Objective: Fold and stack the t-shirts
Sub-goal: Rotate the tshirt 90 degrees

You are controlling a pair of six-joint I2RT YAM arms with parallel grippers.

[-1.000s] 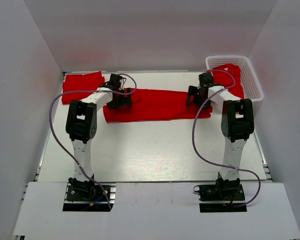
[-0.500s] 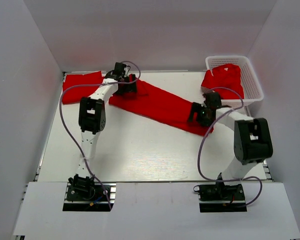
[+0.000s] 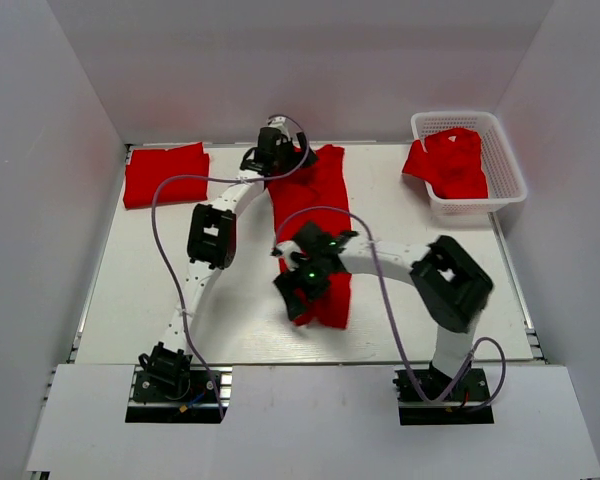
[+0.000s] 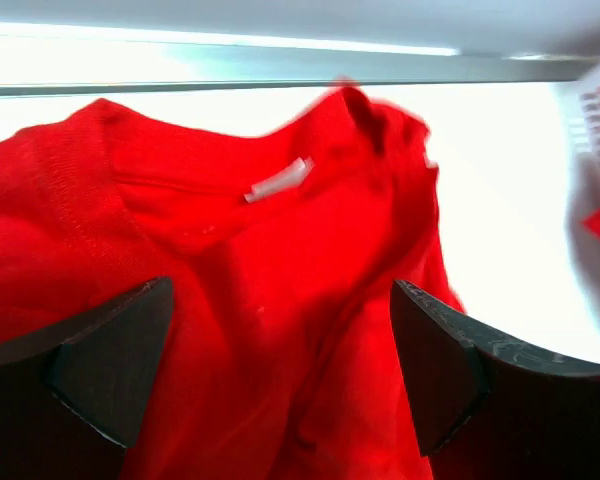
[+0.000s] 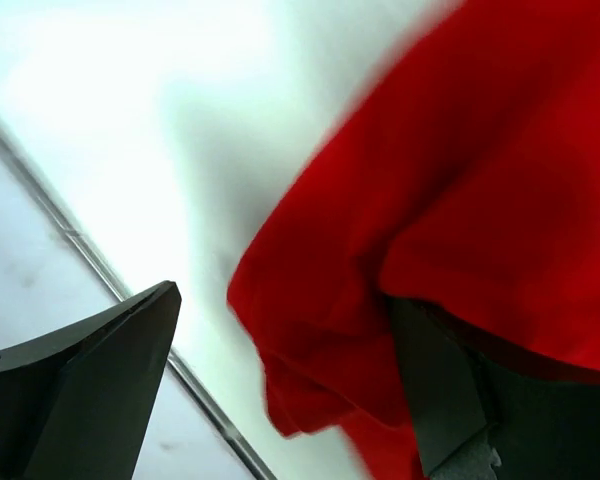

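Field notes for you: the long red fabric t-shirt [image 3: 315,205], folded into a narrow band, lies down the middle of the white table [image 3: 180,290], running from the far edge toward the near side. The left gripper [image 3: 277,160] sits at its far end. In the left wrist view its dark fingers [image 4: 110,370] stand wide apart with red cloth filling the gap, and the collar with its small white label [image 4: 277,180] lies just ahead. You cannot tell from that view whether the fingers press on the cloth. The right gripper [image 3: 302,288] is at the near end of the band. Its fingers [image 5: 90,380] are also spread wide, with bunched, blurred red fabric against the right-hand finger and bare table behind the left-hand one. A second red t-shirt, folded into a flat rectangle [image 3: 165,175], rests at the far left of the table, well apart from the band. At the far right, a third red t-shirt, crumpled [image 3: 455,160], lies in the white plastic mesh basket [image 3: 507,165], part of it spilling over the left rim.
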